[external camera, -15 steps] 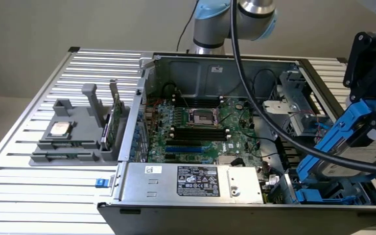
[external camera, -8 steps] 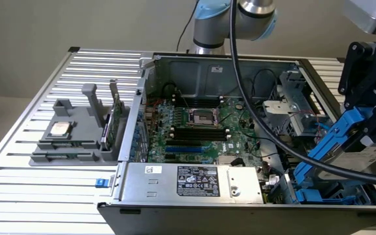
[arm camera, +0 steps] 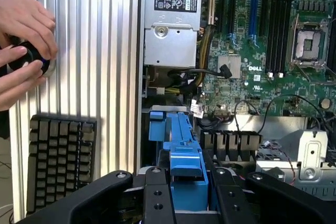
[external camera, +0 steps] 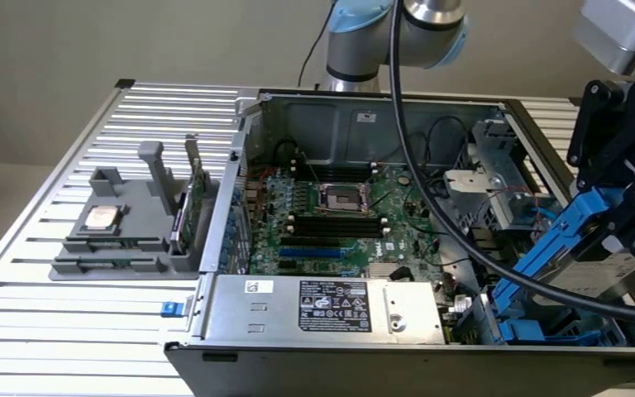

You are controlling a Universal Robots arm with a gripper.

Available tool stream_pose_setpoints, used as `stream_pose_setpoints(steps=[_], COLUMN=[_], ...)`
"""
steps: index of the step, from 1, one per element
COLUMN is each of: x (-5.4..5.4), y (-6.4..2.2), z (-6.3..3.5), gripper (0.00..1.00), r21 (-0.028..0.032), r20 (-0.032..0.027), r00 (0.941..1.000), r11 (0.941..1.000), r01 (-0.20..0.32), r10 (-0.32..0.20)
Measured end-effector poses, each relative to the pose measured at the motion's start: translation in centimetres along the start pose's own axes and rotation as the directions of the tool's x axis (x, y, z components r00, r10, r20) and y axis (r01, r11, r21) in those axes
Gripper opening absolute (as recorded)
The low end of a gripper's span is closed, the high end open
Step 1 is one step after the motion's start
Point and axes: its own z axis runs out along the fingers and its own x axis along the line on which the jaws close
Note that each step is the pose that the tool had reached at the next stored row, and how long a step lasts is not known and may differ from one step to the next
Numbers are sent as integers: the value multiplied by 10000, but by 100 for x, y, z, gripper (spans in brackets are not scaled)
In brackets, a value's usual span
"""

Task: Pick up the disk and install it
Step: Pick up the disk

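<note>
In the exterior view my gripper (external camera: 613, 222) hangs over the front right corner of the open computer case (external camera: 229, 215). It is shut on the disk (external camera: 549, 252), whose bright blue carrier slants down toward the blue drive bay (external camera: 555, 335). A strip of the disk's pale body shows just under the fingers. In the wrist view the blue carrier of the disk (arm camera: 185, 153) runs out from between my black fingers (arm camera: 157, 195), pointing at the bay beside the motherboard (arm camera: 262, 51). My gripper (arm camera: 188, 195) clamps the carrier from both sides.
A grey fixture (external camera: 119, 248) on the slatted table holds a small silver CPU chip (external camera: 100, 218) and an upright green card (external camera: 196, 194). The power supply (external camera: 329, 306) sits beside the bay. Black cables cross the case. A person's hands (arm camera: 21, 51) and a keyboard (arm camera: 60, 156) are nearby.
</note>
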Motion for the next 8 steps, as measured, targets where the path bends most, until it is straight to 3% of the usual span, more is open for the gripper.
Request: stream_pose_setpoints(steps=[8], x=[3], y=[-84], z=[41], gripper=[33], r21=[-192], r20=[168], r00=[9999], r11=[9998], r01=[-8], r10=[11])
